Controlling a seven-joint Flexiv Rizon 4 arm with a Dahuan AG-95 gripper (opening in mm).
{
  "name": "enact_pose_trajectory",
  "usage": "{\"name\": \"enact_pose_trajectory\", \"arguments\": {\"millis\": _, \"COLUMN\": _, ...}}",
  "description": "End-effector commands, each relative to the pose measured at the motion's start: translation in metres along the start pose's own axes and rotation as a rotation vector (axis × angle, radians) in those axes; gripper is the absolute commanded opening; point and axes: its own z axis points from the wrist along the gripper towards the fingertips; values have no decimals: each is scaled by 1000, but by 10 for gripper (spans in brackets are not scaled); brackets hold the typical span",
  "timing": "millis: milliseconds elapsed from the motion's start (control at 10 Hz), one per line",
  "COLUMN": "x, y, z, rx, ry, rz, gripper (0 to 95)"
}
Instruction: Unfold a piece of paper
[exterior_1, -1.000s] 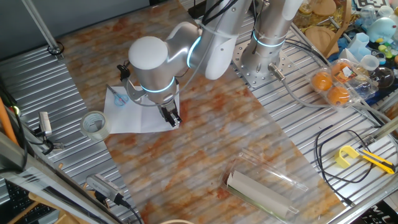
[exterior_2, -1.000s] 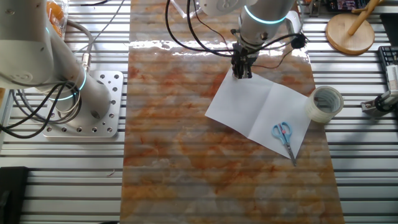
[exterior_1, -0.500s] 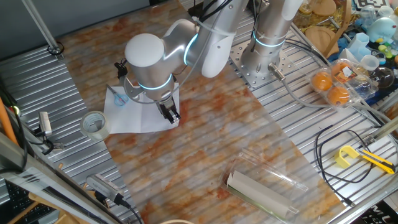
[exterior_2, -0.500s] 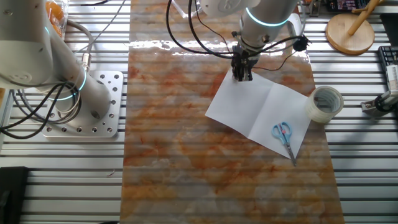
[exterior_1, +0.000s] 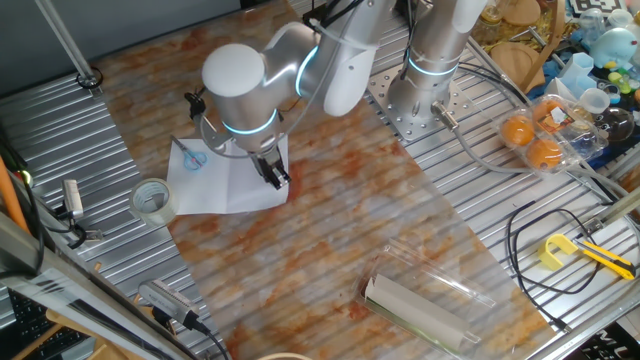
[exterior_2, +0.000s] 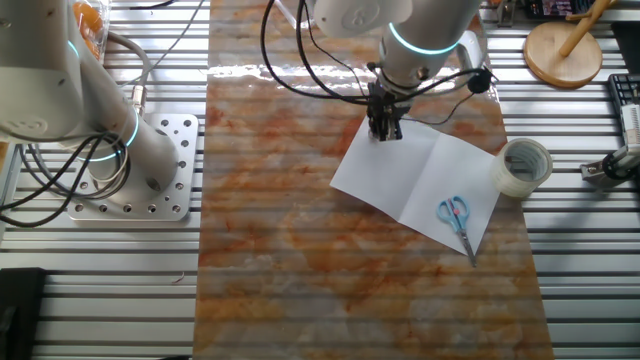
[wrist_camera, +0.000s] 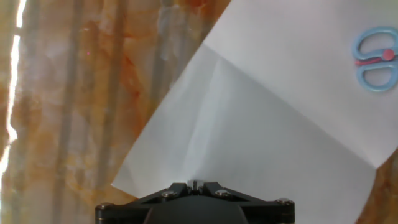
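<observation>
- Paper, a thin white rectangular sheet (exterior_2: 420, 176) with a middle crease, lies flat near the marbled tabletop (exterior_2: 290, 250) edge.
- Black two-finger gripper (exterior_2: 384, 129) hovers over its corner; jaws together.
- Blue-handled scissors (exterior_2: 457, 222) rest on it.

Even, bright overhead light fills both fixed views, sharp throughout, with white glare streaking the table's (exterior_2: 300, 260) far edge, while the hand view blurs slightly and flares at its left margin.
</observation>
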Motion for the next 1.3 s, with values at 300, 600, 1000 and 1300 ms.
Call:
{"name": "enact_pose_trajectory", "arguments": {"millis": 300, "x": 2, "y": -14, "z": 1, "rx": 0, "ry": -1, "rz": -20, "gripper": 0}}
{"name": "enact_pose_trajectory", "arguments": {"millis": 600, "x": 6, "y": -25, "z": 3, "rx": 5, "ry": -3, "rz": -35, "gripper": 0}}
{"name": "enact_pose_trajectory", "arguments": {"millis": 1000, "x": 14, "y": -48, "z": -1, "rx": 5, "ry": -12, "rz": -69, "gripper": 0}}
{"name": "enact_pose_trajectory", "arguments": {"millis": 1300, "x": 19, "y": -62, "z": 0, "rx": 5, "ry": -19, "rz": -85, "gripper": 0}}
